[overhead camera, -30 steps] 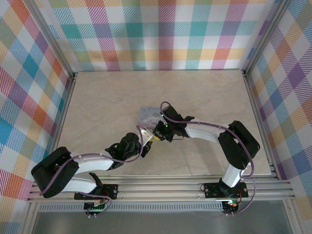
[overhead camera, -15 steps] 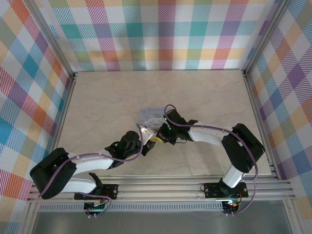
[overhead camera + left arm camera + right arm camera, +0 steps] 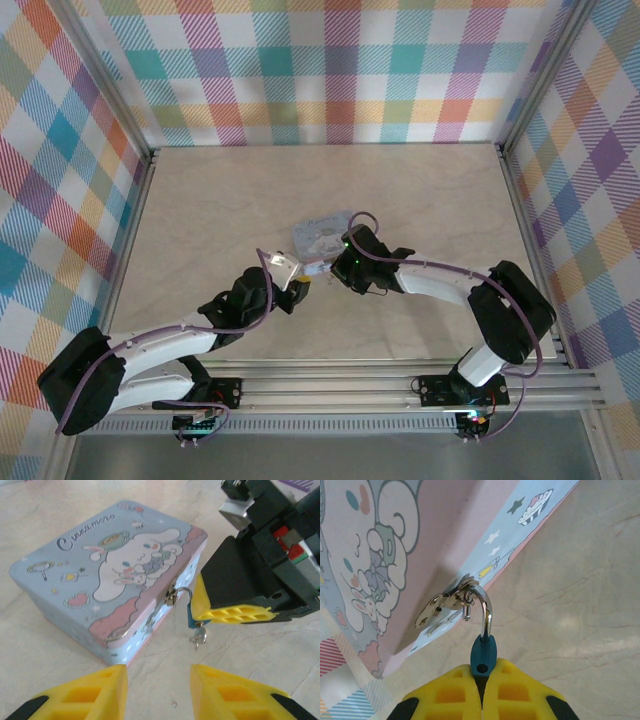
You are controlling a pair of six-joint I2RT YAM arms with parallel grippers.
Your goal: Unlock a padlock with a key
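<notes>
R gripper (image 3: 481,682) pinching padlock (image 3: 483,654) hung on tin (image 3: 75,580); L gripper (image 3: 157,692) fingers spread nr key (image 3: 199,638). My worry: L grabs key off-axis, it jams, or tin drags w/ twist.

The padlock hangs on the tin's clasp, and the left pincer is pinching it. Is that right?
Not quite: it is the right pincer that pinches the padlock, as the right wrist view shows. The padlock does hang on the clasp of the tin. The left pincer is open and holds nothing.
</notes>
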